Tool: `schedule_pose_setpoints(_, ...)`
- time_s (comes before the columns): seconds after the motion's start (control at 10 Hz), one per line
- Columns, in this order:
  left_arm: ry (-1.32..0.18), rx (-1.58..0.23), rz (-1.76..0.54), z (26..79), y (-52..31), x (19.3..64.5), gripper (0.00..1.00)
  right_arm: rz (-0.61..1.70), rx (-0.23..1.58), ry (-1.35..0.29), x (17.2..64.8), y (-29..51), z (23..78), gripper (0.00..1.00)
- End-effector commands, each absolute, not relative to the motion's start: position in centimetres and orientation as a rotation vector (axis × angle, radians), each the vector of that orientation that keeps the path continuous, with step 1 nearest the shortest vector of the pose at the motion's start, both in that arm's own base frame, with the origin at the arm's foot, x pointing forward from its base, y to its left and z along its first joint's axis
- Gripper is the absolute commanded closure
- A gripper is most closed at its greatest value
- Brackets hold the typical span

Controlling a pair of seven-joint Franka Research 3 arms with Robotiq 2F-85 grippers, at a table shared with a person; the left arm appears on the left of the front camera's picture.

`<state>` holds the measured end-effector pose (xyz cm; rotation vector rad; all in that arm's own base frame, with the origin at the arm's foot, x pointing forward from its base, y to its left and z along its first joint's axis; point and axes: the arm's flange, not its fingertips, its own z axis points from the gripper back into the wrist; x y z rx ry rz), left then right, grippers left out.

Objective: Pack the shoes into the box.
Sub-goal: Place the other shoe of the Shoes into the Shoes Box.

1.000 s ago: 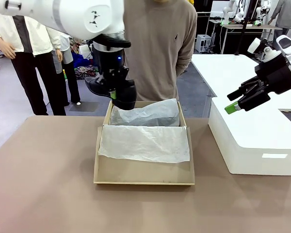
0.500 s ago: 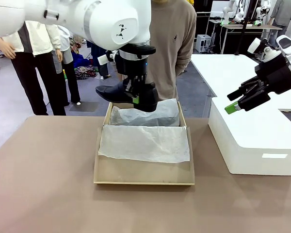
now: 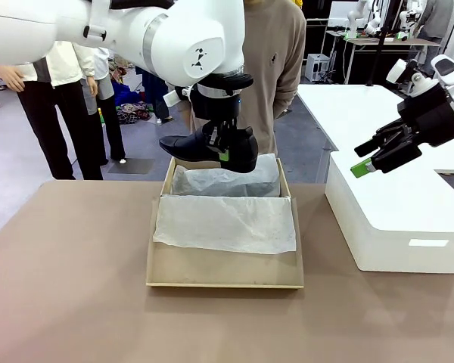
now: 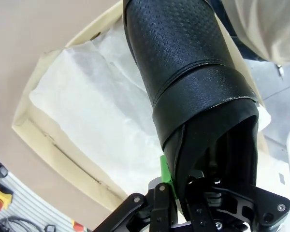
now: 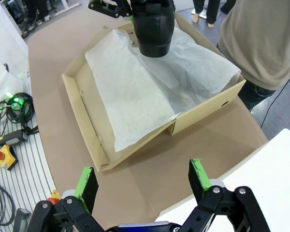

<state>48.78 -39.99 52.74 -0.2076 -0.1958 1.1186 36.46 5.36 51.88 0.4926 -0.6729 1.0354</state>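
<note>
One glossy black shoe (image 3: 212, 149) hangs in the air over the back half of the tan cardboard box (image 3: 224, 271), toe pointing to the picture's left. My left gripper (image 3: 225, 151) is shut on its heel rim. In the left wrist view the shoe (image 4: 183, 63) runs up from my gripper (image 4: 181, 176), with the white tissue paper below it. White tissue paper (image 3: 227, 219) lines the box and spills over its flap. My right gripper (image 3: 369, 162) hangs open above the white plastic box, its green pads (image 5: 87, 186) wide apart and bare. In the right wrist view the shoe (image 5: 152, 24) hangs above the box (image 5: 82, 104).
A large white plastic box (image 3: 397, 219) stands at the right of the brown table (image 3: 60, 287). A person in a beige sweater (image 3: 265, 68) stands just behind the cardboard box. A white table (image 3: 348, 106) lies farther back right.
My left arm has carried the shoe to the right, from the box's back left corner to above its back half. The right arm has not moved.
</note>
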Motion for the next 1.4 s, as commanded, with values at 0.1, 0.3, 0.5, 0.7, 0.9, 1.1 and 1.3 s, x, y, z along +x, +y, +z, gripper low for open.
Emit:
schedule_pose_setpoints(0.1,-0.195,-0.201,1.118,53.3,-39.5,48.6,1.0,1.052,0.519,-0.709,36.7,5.5,51.7,0.0)
schedule_pose_setpoints(0.3,-0.196,-0.207,1.116,52.7,-39.9,48.8,1.0,1.052,0.519,-0.709,36.7,5.5,51.7,0.0)
schedule_pose_setpoints(0.5,-0.221,-0.221,1.213,51.8,-41.7,49.1,1.0,1.052,0.519,-0.709,36.7,5.5,51.7,0.0)
schedule_pose_setpoints(0.7,-0.225,-0.212,1.237,51.0,-43.3,49.4,1.0,1.052,0.519,-0.709,36.7,5.5,51.7,0.0)
schedule_pose_setpoints(0.9,-0.218,-0.218,1.279,50.3,-44.4,49.7,1.0,1.052,0.519,-0.709,36.7,5.5,51.7,0.0)
schedule_pose_setpoints(1.1,-0.242,-0.207,1.36,49.8,-45.3,50.1,1.0,1.052,0.519,-0.709,36.7,5.5,51.7,0.0)
schedule_pose_setpoints(1.3,-0.222,-0.19,1.439,49.1,-45.7,50.6,1.0,1.052,0.519,-0.709,36.7,5.5,51.7,0.0)
